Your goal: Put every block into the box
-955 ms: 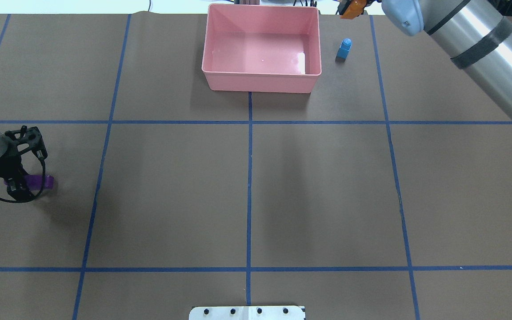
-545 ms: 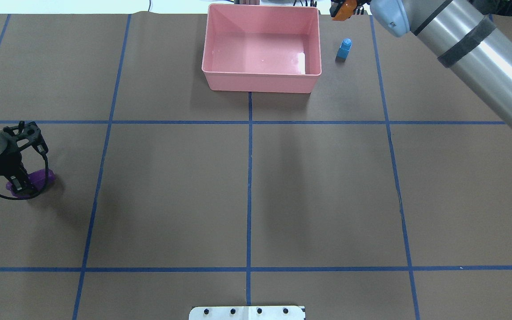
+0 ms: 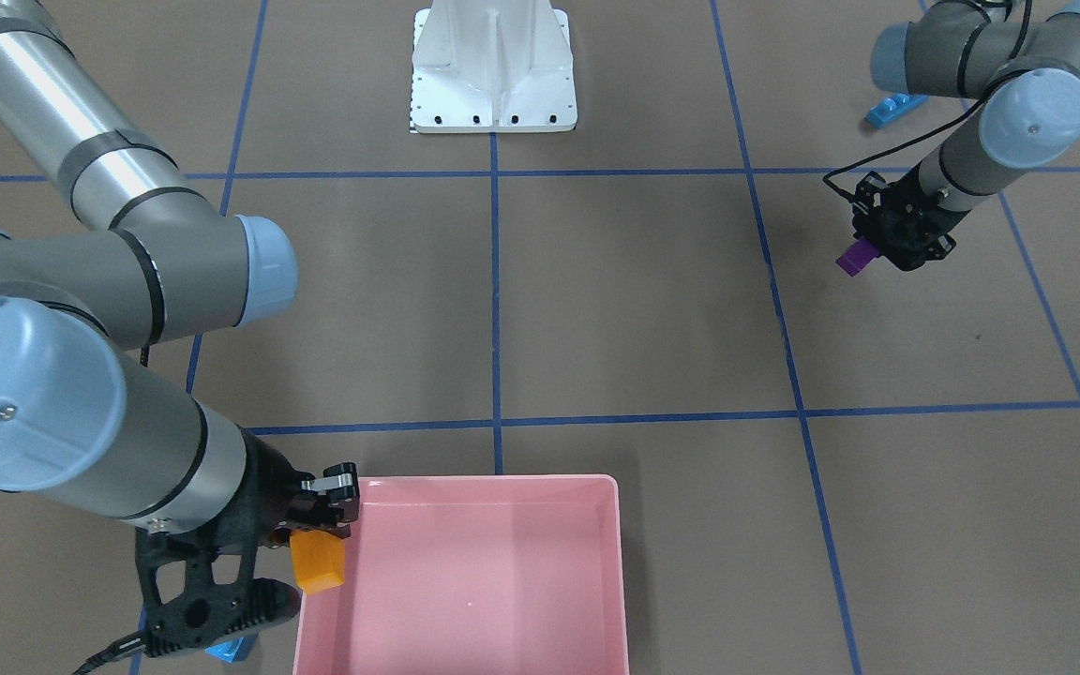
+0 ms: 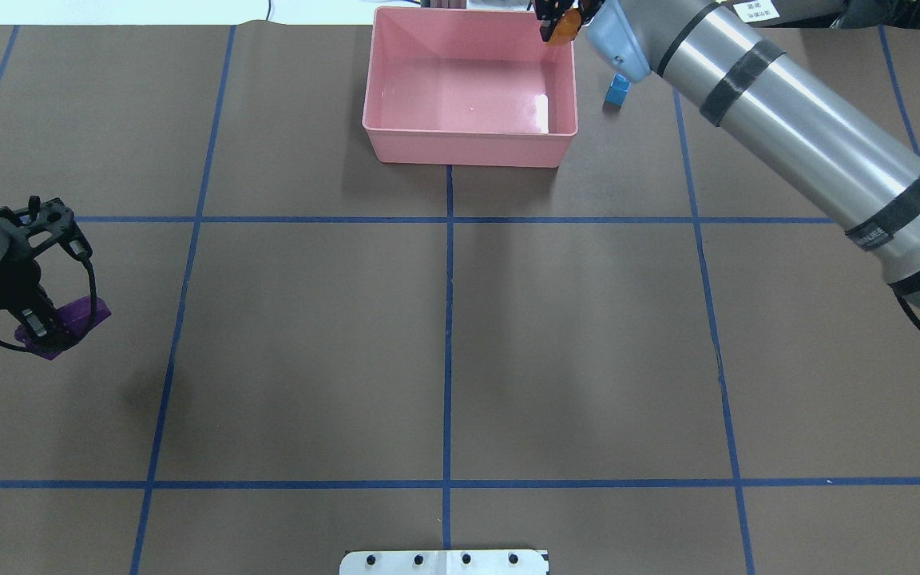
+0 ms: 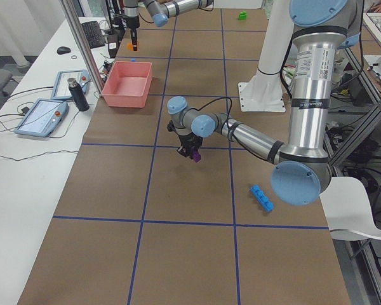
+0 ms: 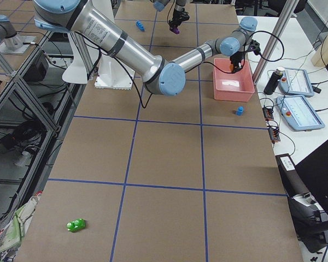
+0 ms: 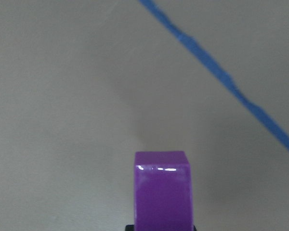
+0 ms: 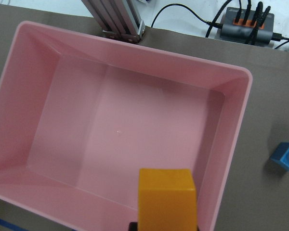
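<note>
Cut off, right wrist view: the fingers of my right hand (image 4: 558,14) fall below the bottom edge. Only the orange sloped brick (image 8: 167,198) between them shows.
Cut off, left wrist view: the fingers of my left hand (image 4: 33,326) are also out of frame. The end of the purple sloped brick (image 7: 162,189) fills the lower middle.
Half covered: from overhead, the small light-blue brick (image 4: 616,90) sits partly behind my right arm. In the front view, the long light-blue brick (image 3: 893,107) peeks out from behind my left arm.
Hard to make out: the green two-stud brick (image 6: 75,224) lies outside the overhead view and looks tiny from the sides.
Right hand: clamped on the orange sloped brick with a finger on either side. I hold it in the air over the right side of the box (image 4: 468,152), just inside the rim.
Left hand: closed on the purple sloped brick, which juts out past my fingers. It hangs clear of the desk (image 4: 308,343), its shadow lying apart on the brown paper.
Box: at the desk's far edge on the middle tape line, well apart from my left hand.
Small light-blue brick: standing on the desk just beside the box's right wall, outside it.
Long light-blue brick: flat on the desk beyond my left hand, toward the left end.
Green two-stud brick: on the desk near the right end, well apart from the box.
</note>
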Controlling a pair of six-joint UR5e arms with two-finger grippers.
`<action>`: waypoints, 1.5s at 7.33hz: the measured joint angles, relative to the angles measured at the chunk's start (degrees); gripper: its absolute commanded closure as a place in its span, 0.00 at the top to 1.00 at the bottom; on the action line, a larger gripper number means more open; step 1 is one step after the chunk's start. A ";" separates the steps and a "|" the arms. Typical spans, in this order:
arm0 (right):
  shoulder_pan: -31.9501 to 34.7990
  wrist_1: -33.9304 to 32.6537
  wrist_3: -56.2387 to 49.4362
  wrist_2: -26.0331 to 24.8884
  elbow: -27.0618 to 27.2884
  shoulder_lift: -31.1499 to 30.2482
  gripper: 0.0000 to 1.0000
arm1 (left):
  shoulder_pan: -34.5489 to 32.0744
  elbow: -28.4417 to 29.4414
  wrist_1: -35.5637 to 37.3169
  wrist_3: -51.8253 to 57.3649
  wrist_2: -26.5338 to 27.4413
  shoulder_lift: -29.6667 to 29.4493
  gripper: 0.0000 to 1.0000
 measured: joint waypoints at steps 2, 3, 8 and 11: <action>-3.21 6.64 1.08 -4.25 -6.69 1.78 0.99 | -2.64 -0.87 2.41 -0.09 -2.60 -1.81 0.00; -4.03 8.48 2.57 -5.24 -9.19 2.91 1.00 | -4.13 -0.98 4.29 -0.67 -3.65 -3.80 0.00; 0.06 -5.45 10.14 -1.94 2.30 0.71 0.98 | -8.99 2.04 8.75 -32.58 -11.15 -25.90 0.00; 4.15 -9.44 -0.35 -2.53 10.96 -8.87 0.98 | -9.03 20.35 -11.95 -55.19 -10.15 -38.05 0.00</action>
